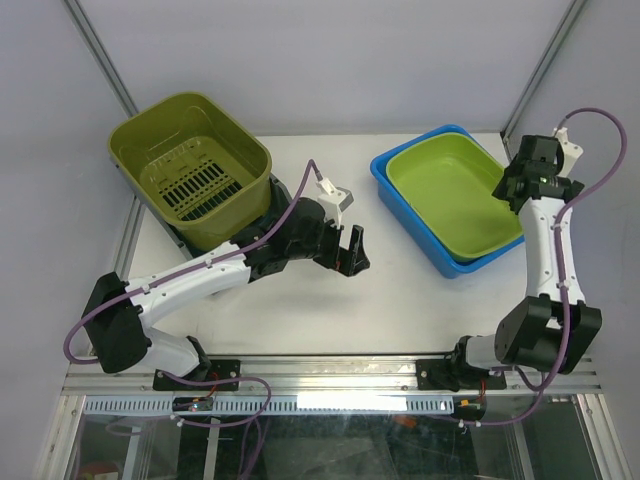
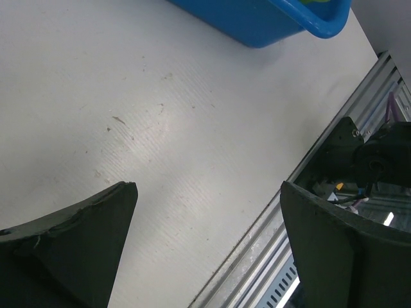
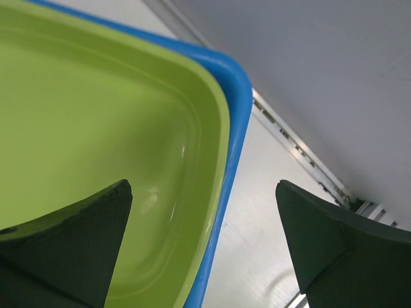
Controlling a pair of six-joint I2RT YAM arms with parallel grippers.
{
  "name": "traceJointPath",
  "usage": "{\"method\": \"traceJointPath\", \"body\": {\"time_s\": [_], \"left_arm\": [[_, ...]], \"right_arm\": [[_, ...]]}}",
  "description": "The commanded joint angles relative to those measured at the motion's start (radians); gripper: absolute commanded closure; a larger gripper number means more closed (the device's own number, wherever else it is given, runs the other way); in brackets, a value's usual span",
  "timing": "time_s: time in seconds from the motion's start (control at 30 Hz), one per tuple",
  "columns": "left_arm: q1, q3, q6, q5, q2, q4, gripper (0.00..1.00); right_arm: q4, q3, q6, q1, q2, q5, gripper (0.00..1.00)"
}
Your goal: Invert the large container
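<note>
The large container (image 1: 236,212) is a deep olive-green bin with a slotted floor. It stands upright and open-side up at the back left of the table. My left gripper (image 1: 352,255) (image 2: 207,186) hangs open over bare table to the right of the bin, apart from it and holding nothing. My right gripper (image 1: 507,188) (image 3: 203,184) is open at the far right. One finger is over the lime tray (image 3: 96,128), the other is outside the blue tray's rim (image 3: 237,128), and it touches neither.
A shallow lime tray (image 1: 450,190) sits nested inside a blue tray (image 1: 392,188) (image 2: 257,19) at the back right. An aluminium rail (image 1: 330,372) (image 2: 270,256) runs along the near table edge. Frame posts rise at both back corners.
</note>
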Motion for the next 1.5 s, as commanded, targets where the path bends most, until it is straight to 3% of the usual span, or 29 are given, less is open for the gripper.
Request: {"method": "traceJointPath", "body": {"time_s": [0.0, 0.43, 0.63, 0.93, 1.1, 1.27, 1.33, 1.47], "left_arm": [[-0.012, 0.05, 0.002, 0.02, -0.017, 0.024, 0.01], [-0.014, 0.072, -0.024, 0.032, -0.006, 0.005, 0.01], [-0.015, 0.077, -0.039, 0.033, -0.001, -0.003, 0.01], [-0.016, 0.074, -0.039, 0.027, -0.005, -0.006, 0.01], [-0.016, 0.068, -0.039, 0.024, -0.004, -0.006, 0.01], [-0.016, 0.068, -0.041, 0.026, 0.003, -0.005, 0.01], [-0.017, 0.063, -0.041, 0.025, 0.001, -0.003, 0.01], [-0.018, 0.049, -0.037, 0.021, -0.009, 0.001, 0.01]], "right_arm": [[0.148, 0.033, -0.096, -0.066, 0.028, 0.005, 0.01], [0.136, 0.186, -0.125, -0.138, 0.335, -0.178, 0.02], [0.167, 0.148, -0.131, -0.152, 0.336, -0.224, 0.02], [0.134, 0.181, -0.123, -0.179, 0.412, -0.419, 0.02], [0.125, 0.165, -0.094, -0.179, 0.366, -0.512, 0.05], [0.119, 0.135, -0.065, -0.182, 0.297, -0.524, 0.2], [0.121, 0.122, -0.057, -0.188, 0.288, -0.522, 0.32], [0.12, 0.102, -0.047, -0.197, 0.28, -0.526, 0.47]]}}
